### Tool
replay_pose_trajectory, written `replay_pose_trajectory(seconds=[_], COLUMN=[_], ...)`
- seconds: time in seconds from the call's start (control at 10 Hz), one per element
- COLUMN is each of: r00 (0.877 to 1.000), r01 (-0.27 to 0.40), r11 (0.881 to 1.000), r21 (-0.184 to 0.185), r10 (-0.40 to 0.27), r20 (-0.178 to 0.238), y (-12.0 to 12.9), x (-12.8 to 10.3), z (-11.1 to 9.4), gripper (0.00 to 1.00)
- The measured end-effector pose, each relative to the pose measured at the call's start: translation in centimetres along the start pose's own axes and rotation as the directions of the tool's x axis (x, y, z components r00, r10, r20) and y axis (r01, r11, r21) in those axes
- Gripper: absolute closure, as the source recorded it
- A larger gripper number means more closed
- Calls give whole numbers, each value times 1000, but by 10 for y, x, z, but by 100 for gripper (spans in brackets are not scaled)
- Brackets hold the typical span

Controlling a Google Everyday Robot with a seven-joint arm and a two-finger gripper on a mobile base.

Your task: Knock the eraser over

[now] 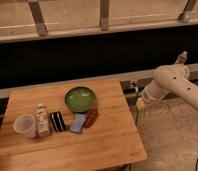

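The eraser [57, 121] sits on the surface [109, 147] between the bottle [41, 120] at its 9 o'clock and the sponge [78, 123] at 3, with the end effector [138, 103] well apart at 2 o'clock, just beyond the surface's right edge; I cannot tell its state.

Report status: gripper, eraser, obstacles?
Gripper beside right edge of table, far from eraser. Eraser sits between bottle and sponge. Both flank it closely.

On the table [112, 145] a row runs left to right: cup [25, 125], bottle [41, 120], eraser [57, 121], sponge [78, 123]. A bowl [80, 99] sits behind the sponge. The gripper [138, 99] hangs beyond the table's right edge, well apart from the eraser.
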Motion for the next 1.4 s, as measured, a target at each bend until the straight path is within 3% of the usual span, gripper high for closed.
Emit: replay_pose_trajectory(seconds=[0.1,0.4,0.6,0.9,1.4], r00=[1000,992,974,951,952], r01=[5,104,186,264,260], r11=[1000,994,982,961,962], r21=[-3,-19,-39,-82,-81], r10=[-5,-105,-189,-274,-269], r20=[-6,-76,-128,-145,-149], y=[1,38,84,132,129], x=[1,-2,-15,-32,-29], z=[1,21,40,54,53], gripper=[98,100,100,100,100])
